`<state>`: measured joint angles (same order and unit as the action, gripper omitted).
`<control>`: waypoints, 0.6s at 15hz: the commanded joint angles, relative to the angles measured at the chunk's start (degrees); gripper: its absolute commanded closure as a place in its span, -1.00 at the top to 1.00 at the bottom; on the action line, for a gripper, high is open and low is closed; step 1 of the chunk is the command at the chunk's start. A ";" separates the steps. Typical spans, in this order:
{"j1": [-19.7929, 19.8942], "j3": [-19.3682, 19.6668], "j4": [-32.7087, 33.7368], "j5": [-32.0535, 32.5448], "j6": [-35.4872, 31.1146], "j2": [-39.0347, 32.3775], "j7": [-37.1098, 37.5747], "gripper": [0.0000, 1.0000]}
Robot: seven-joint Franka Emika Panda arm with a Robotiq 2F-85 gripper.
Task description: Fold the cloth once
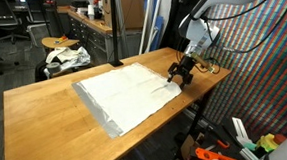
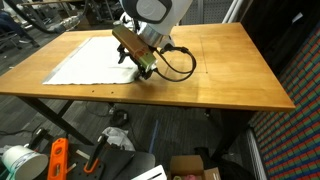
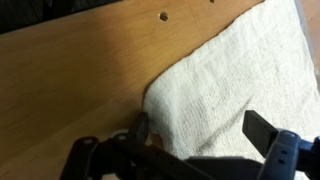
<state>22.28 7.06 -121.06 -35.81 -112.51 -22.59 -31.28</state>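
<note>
The gripper (image 3: 200, 130) comes into the wrist view from 6 o'clock with its jaws spread wide and nothing clamped between them; one finger (image 3: 141, 128) stands at the rounded corner of the cloth (image 3: 240, 70) and the other sits over the fabric toward 4 o'clock, so the jaws straddle that corner; whether the tips touch the fabric I cannot tell; the off-white weave fills this view from 12 to 5 o'clock, and the bare wooden table (image 3: 80, 70) takes the rest, with a small hole (image 3: 163, 16) near 12 o'clock; in an exterior view the gripper (image 1: 180, 72) hangs low at the 2 o'clock corner of the cloth (image 1: 129, 91), which lies flat and unfolded on the middle of the table (image 1: 35, 112), a grey strip showing along its edge toward 7 o'clock; in an exterior view the gripper (image 2: 135, 60) is at the 3 o'clock edge of the cloth (image 2: 85, 62), the sheet covering the 9 o'clock part of the table (image 2: 230, 70), and a black cable (image 2: 183, 68) loops over the wood just at 3 o'clock of the tool; farther off, past the table's edge toward 11 o'clock, lies a white-and-dark fabric bundle (image 1: 67, 58).
</note>
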 commanded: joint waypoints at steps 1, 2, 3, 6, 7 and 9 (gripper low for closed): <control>1.30 0.14 0.12 -1.72 3.57 -0.73 -3.44 1.00; 1.56 0.21 0.32 -1.78 4.63 -0.93 -3.85 1.00; 1.81 0.23 0.47 -2.06 5.57 -1.14 -4.39 1.00; 2.52 0.68 2.22 -1.77 10.62 -2.48 -3.92 1.00; 2.88 0.81 3.00 -2.02 12.66 -3.08 -3.50 1.00; 3.96 0.93 3.84 -5.35 15.47 -4.12 -3.37 1.00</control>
<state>24.73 7.54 -119.99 -37.12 -102.12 -24.47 -33.88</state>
